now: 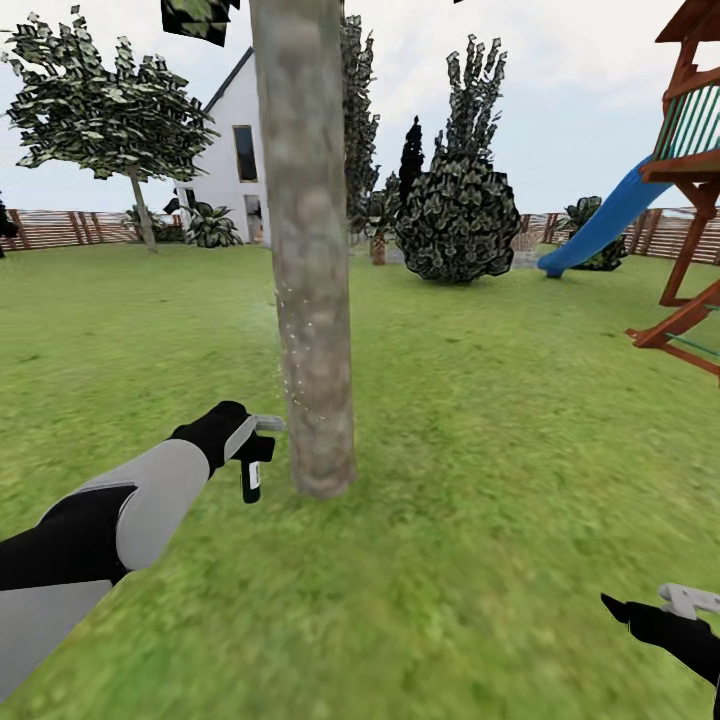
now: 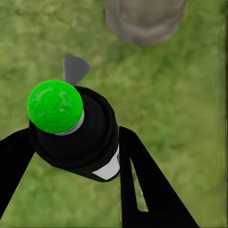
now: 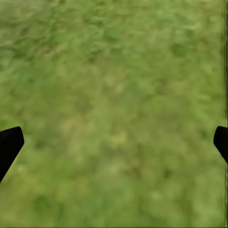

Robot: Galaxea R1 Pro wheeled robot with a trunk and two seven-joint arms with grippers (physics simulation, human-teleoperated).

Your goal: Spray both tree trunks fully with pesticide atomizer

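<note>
A thick grey-brown mottled tree trunk [image 1: 310, 250] rises from the grass [image 1: 480, 420] in the middle of the head view. Just left of its base, my left gripper [image 1: 250, 452] is shut on the pesticide atomizer [image 1: 252, 478], a small dark bottle with a white label and a grey head pointing at the trunk. Fine pale specks speckle the trunk's left side above the nozzle. In the left wrist view the atomizer [image 2: 80, 142] shows a green round end between my black fingers [image 2: 142, 180], with the trunk base [image 2: 145, 19] beyond. My right gripper [image 1: 650, 610] hangs open over grass [image 3: 114, 95].
A wooden play frame [image 1: 690, 200] with a blue slide [image 1: 600, 220] stands at the right. A dark round bush [image 1: 458, 220], a white house [image 1: 240, 150], a slat fence [image 1: 60, 228] and a leafy tree [image 1: 110, 110] lie further back. Open lawn surrounds the trunk.
</note>
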